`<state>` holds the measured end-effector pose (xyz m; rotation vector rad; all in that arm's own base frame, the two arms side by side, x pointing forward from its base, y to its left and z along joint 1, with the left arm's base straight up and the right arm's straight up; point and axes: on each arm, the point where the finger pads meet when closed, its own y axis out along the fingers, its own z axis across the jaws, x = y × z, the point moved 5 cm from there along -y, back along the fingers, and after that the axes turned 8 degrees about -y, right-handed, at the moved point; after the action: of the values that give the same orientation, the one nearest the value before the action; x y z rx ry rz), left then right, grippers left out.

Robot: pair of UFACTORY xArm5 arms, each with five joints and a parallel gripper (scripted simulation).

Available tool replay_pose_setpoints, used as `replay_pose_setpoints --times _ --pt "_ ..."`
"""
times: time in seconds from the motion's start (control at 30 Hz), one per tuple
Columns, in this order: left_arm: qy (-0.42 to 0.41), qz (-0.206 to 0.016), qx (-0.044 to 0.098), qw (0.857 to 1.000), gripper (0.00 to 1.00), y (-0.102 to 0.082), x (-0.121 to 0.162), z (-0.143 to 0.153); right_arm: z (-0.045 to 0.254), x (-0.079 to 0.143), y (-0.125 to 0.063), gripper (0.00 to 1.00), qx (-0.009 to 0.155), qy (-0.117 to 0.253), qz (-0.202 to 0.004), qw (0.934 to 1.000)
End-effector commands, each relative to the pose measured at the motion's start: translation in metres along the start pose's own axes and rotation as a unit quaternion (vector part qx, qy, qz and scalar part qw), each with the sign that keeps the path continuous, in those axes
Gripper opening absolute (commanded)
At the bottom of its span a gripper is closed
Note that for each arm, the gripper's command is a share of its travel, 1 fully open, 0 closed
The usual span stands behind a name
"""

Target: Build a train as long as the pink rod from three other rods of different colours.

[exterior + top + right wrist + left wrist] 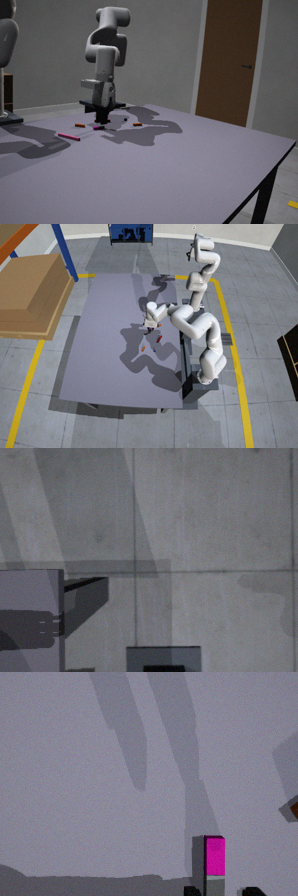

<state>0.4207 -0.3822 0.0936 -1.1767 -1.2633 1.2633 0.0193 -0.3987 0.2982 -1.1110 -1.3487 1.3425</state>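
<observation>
A magenta rod (150, 328) (95, 128) (215, 856) lies flat, end to end with a grey rod (101, 127) (215, 887); they look touching. My left gripper (102, 123) (223, 892) is slightly open, its fingers on either side of the grey rod and clear of it. The pink rod (69, 137) lies apart. A red rod (159, 339) (108, 120), a small blue rod (154, 350) (125, 119) and two orange rods, one (143, 348) (137, 124) near the blue, another (159, 325) (79, 125) near the table's edge, lie separately. My right gripper (188, 256) is open and empty, high beyond the table.
The table (102, 308) (178, 179) (30, 590) carries all the rods. The red rod and an orange rod lie between the left gripper and the arm bases. The right arm stands upright, away from the rods. Boxes (33, 293) stand beyond the table's far side.
</observation>
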Motion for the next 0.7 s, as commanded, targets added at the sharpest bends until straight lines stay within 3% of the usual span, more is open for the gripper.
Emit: replay_pose_setpoints --times 0.0,0.33,0.67 --pt "0.000 0.001 -0.001 1.000 0.26 -0.015 -0.001 -0.001 0.000 -0.001 -0.002 1.00 0.000 0.000 0.002 1.0000" --pt "0.000 0.001 -0.001 1.000 0.26 -0.065 -0.001 0.000 0.000 -0.001 -0.002 1.00 0.000 0.000 0.002 1.0000" --pt "0.000 0.001 -0.001 1.000 0.26 -0.075 -0.001 0.000 0.000 -0.001 -0.002 1.00 0.000 0.000 0.002 1.0000"
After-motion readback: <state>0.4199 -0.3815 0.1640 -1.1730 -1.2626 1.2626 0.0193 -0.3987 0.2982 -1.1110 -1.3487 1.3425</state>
